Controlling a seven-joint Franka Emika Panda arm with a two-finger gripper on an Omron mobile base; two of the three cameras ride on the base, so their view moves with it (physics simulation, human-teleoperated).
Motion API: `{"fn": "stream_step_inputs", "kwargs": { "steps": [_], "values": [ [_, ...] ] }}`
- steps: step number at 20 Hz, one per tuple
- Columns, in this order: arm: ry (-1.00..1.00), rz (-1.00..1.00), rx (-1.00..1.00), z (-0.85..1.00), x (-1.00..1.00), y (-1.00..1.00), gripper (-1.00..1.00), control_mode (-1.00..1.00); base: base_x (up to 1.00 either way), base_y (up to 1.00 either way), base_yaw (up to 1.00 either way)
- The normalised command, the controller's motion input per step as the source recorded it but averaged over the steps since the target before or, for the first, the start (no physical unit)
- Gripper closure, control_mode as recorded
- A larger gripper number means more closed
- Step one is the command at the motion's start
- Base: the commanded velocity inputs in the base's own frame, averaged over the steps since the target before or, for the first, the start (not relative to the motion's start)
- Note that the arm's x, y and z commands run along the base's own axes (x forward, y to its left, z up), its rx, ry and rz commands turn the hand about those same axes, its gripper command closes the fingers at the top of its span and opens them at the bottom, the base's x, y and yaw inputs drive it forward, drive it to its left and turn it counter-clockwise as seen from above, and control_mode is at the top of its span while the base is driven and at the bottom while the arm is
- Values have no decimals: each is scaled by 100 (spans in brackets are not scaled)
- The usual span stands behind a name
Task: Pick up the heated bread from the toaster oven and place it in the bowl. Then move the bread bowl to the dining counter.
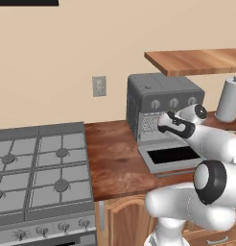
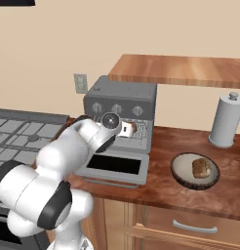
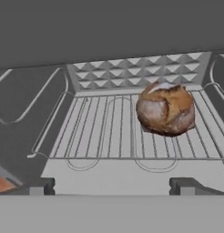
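This is a home kitchen, computer-rendered. A grey gas stove (image 1: 38, 168) with burner grates stands beside a reddish-brown wooden tabletop (image 1: 115, 163) over wood cabinets with drawer handles. On the tabletop stand a grey toaster oven (image 1: 160, 96) with its door down and a white canister (image 2: 227, 120), under a wooden wall shelf (image 2: 180, 71).

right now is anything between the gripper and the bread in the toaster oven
No. In the hand view only bare wire rack lies between the open gripper and the heated bread, which sits toward the right of the rack.
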Motion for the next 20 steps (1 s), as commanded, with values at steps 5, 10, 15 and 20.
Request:
{"fn": "stream_step_inputs", "kwargs": {
  "steps": [5,10,15,20],
  "values": [
    [0,0,0,-32,30,0,-100,-100,0,0,0],
    [-3,-2,0,-31,27,0,-100,-100,0,0,0],
    [-1,0,0,-29,20,0,-100,-100,0,0,0],
    [8,0,0,-17,4,0,-100,-100,0,0,0]
  ]
}}
